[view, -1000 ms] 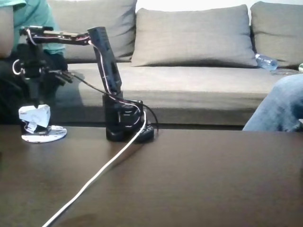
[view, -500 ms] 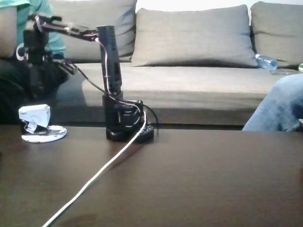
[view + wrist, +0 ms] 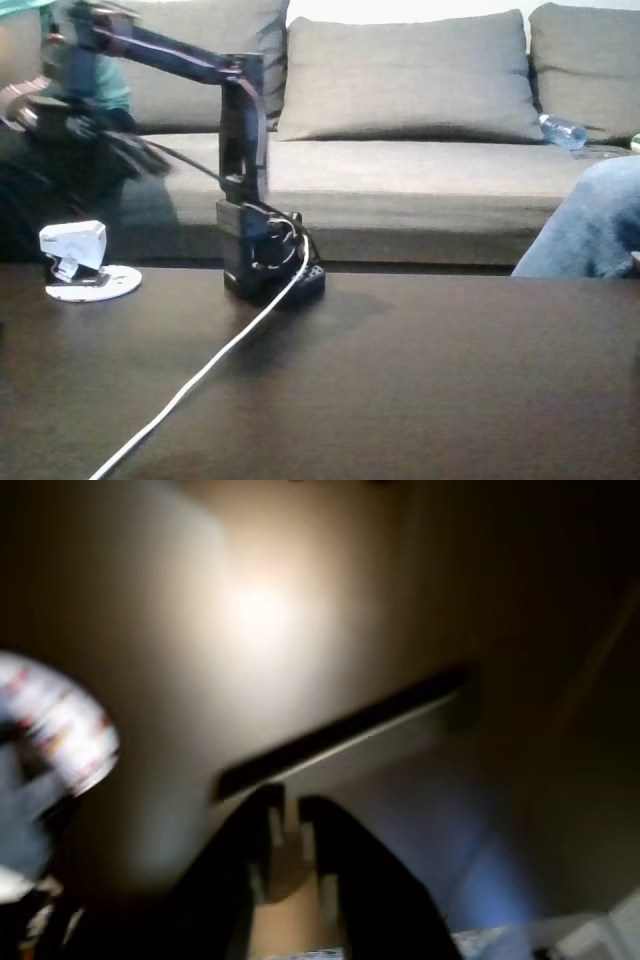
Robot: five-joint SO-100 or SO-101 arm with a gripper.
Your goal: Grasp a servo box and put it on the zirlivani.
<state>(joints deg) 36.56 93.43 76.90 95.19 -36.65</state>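
Fixed view: the servo box (image 3: 73, 246) sits tilted on the white disc (image 3: 95, 284) at the left of the dark desk (image 3: 420, 380), with the arm (image 3: 243, 150) raised above it and its head motion-blurred. The box looks like light, thin cardboard, fairly stiff but crushable, best taken across its two flat sides. Wrist view: the gripper (image 3: 290, 830) shows its jaws nearly closed with only a narrow gap between them, holding nothing, above a blurred desk surface.
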